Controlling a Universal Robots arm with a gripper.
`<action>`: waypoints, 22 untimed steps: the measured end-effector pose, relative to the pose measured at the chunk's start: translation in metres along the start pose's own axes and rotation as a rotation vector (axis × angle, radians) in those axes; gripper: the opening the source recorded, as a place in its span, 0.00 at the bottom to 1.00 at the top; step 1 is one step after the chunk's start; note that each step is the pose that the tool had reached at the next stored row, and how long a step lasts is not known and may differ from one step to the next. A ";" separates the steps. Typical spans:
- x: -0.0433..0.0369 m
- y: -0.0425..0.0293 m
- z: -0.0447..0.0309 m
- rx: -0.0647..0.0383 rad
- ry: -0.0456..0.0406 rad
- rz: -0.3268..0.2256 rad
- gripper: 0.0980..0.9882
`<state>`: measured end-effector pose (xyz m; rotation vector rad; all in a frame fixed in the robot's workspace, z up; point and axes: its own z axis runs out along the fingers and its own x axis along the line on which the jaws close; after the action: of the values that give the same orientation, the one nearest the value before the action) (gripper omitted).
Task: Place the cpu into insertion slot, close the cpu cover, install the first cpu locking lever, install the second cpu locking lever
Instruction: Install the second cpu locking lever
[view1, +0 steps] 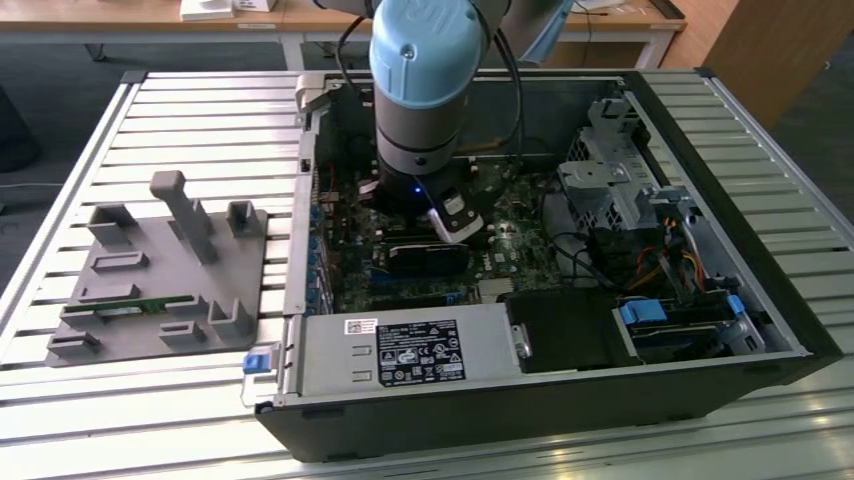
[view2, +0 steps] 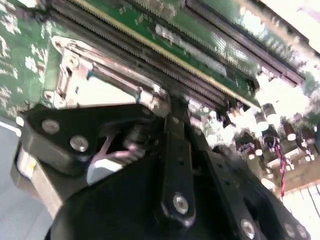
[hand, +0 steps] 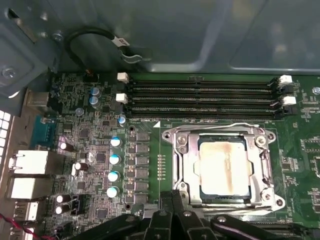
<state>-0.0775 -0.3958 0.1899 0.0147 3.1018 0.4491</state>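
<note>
I see the cpu (hand: 223, 167) seated under its cpu cover (hand: 225, 134); my pincer (hand: 172, 210) looks closed, empty, at the cover's near edge. Thin, stiff, springy levers—push gently.

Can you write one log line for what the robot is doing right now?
gripper: at cover edge | chip: in socket | cover: closed over chip

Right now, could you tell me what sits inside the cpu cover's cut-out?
In the first wrist view, the cpu with its stained metal top shows through the closed cpu cover. The insertion slot beneath is hidden, and the hand blocks the near edge.
</note>
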 end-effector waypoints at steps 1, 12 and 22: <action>0.0010 -0.0002 0.0008 -0.002 0.0001 0.000 0.01; 0.0014 0.0027 -0.0090 -0.005 -0.0003 0.000 0.01; 0.0013 0.0086 -0.0293 -0.006 -0.0002 0.000 0.01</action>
<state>-0.0789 -0.3958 0.2204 0.0149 3.1002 0.4586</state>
